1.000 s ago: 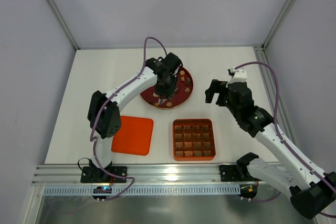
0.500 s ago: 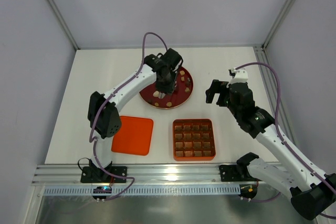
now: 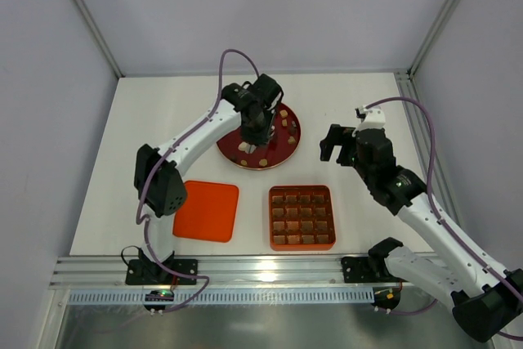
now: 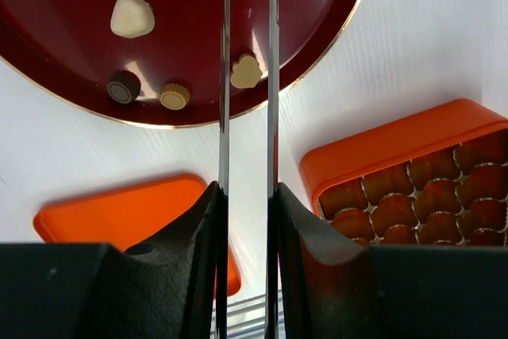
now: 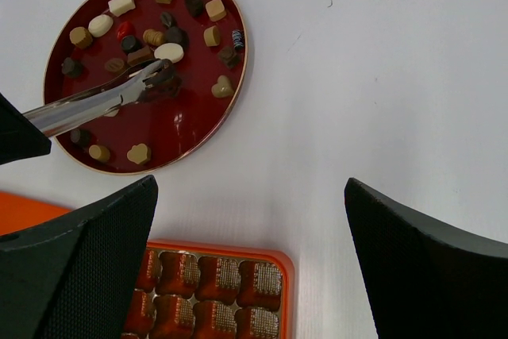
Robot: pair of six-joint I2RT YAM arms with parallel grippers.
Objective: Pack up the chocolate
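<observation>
tray: you are looking at the orange-red gridded tray sitting nearest the arm bases on the worktop; its cells are reading brownish, and you cannot tell which are filled.
lid: the flat lid is lying just left of the tray, apart from it.
right end effector: your right end effector is hanging wide open and gripping nothing, above bare worktop to the right of the plate.
left end effector: your left end effector is reaching over the plate with its long blades nearly together; the right wrist view is suggesting the tips are pinching a dark piece.
plate: the round dark-red plate is sitting beyond the tray and lid.
the chocolate: the chocolate is lying loose across the plate in cream, caramel and dark pieces.
step: you are probably picking one piece off the plate.
next move: you are needing a straight lift clear of the neighbouring pieces, then a carry back to a free cell, keeping the pinch steady so the piece is not slipping out.
</observation>
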